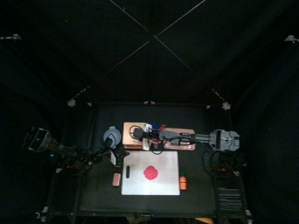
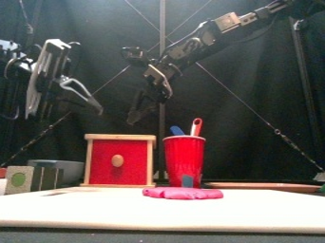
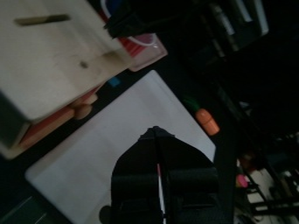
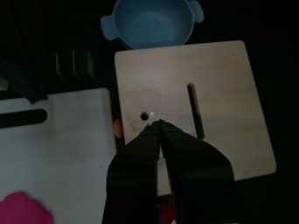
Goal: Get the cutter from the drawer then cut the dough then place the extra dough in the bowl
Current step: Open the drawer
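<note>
Cutter unseen, I judge it inside the shut drawer (image 2: 118,161) of wooden box (image 4: 228,105) | right tool (image 4: 158,124) narrow, empty, above box | left tool (image 3: 156,131) narrow | next: pull drawer front.

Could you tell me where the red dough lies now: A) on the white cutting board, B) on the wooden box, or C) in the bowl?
A: the dough lies flat on the white cutting board, in front of the wooden box.
</note>
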